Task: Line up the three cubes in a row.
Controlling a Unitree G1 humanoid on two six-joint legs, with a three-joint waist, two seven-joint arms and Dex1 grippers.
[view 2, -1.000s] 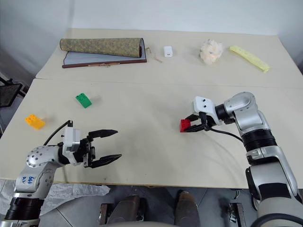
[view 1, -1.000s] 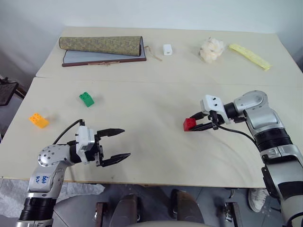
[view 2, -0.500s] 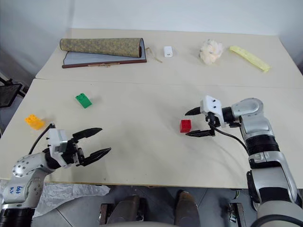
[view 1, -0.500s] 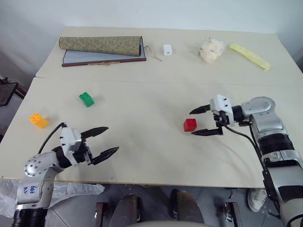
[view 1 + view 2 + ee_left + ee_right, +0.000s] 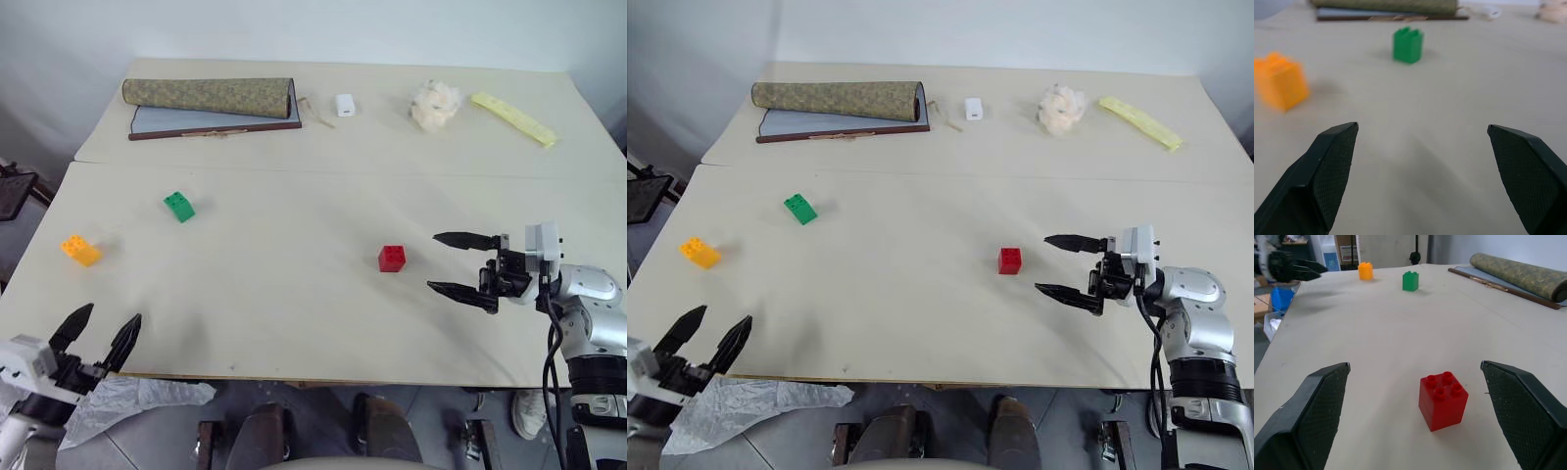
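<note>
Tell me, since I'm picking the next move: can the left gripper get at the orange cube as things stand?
Probably yes. The left gripper is open at the table's near edge, and the orange cube lies just ahead with bare tabletop between them. The green cube sits farther off, out of the way.

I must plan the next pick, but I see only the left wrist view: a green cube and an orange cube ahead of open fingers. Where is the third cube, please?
Observer: The red cube stands alone on the near table, far to the right of your two, just ahead of the right gripper.
Operator: Does that gripper hold it?
Observer: No. Its fingers are spread wide, with a gap to the cube.
Operator: Are the three in a row already?
Observer: Not yet. The green cube and the orange cube sit near the table's left edge, well apart from the red one.
</note>
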